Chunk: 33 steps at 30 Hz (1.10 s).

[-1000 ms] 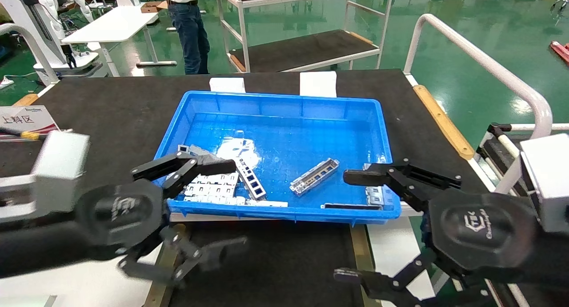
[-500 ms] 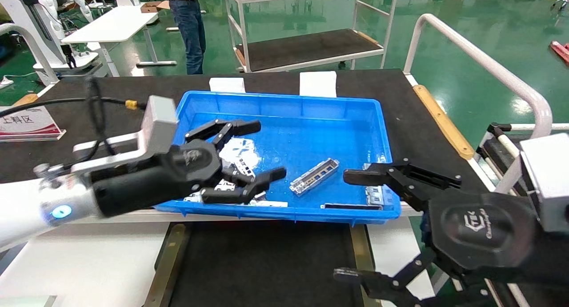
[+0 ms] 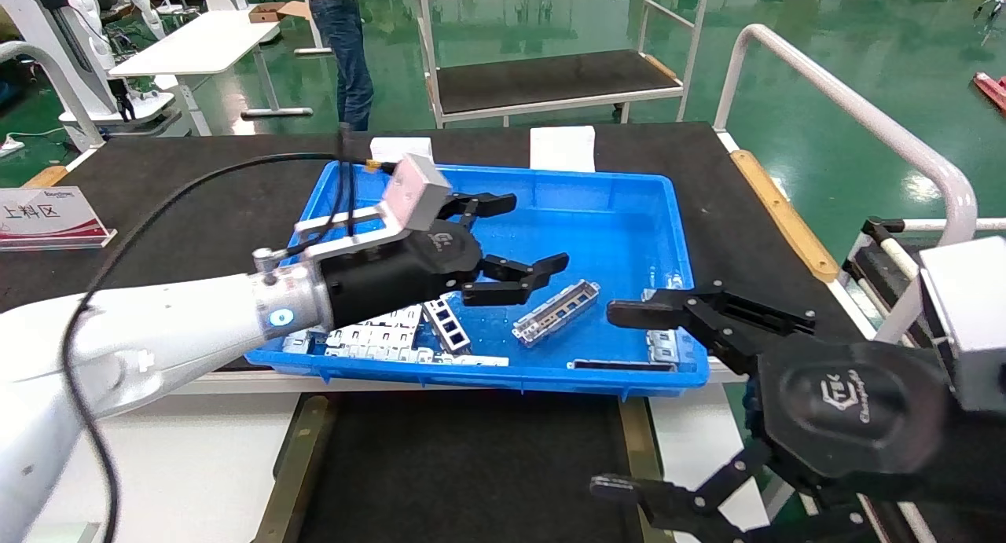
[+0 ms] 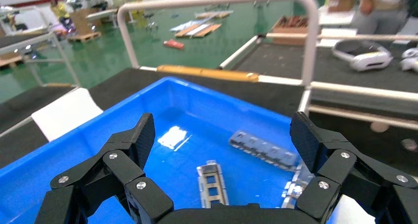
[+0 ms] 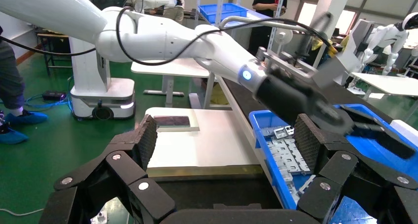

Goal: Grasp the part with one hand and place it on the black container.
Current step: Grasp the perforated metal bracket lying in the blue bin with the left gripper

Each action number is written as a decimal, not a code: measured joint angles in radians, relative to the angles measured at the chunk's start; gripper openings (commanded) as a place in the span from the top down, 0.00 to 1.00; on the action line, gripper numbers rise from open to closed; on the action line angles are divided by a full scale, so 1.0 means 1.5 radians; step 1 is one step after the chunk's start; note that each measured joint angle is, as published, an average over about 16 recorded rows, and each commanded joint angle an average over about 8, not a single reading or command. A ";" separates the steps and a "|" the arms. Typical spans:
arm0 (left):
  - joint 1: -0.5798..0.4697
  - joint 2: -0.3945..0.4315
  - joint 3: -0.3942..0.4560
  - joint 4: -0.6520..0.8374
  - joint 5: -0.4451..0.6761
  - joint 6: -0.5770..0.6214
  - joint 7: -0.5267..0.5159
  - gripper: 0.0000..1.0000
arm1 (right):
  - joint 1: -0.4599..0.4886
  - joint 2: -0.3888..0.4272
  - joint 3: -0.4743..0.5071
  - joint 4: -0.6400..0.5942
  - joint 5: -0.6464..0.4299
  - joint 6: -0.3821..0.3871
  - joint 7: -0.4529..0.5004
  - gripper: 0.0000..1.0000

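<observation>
Since moving farther in, left claw gapes near the part.

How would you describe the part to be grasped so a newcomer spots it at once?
Look in the blue bin on the black tabletop. The part lies alone and diagonal on its bare floor, just beyond the open left gripper. Unlike the flat white plates nearby, it is a narrow silver channel with raised walls.

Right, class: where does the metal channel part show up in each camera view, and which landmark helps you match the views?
Head view: the part lies on the bin floor, centre-right, just beyond the left tool.
Left wrist view: low centre, seen between the tool's open fingers.
Right wrist view: not visible.
Shared landmark: the blue bin, whose rim appears in all three views.
</observation>
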 measured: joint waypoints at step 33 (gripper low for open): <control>-0.019 0.106 0.218 0.139 -0.059 -0.220 0.029 0.00 | 0.000 0.000 0.000 0.000 0.000 0.000 0.000 0.14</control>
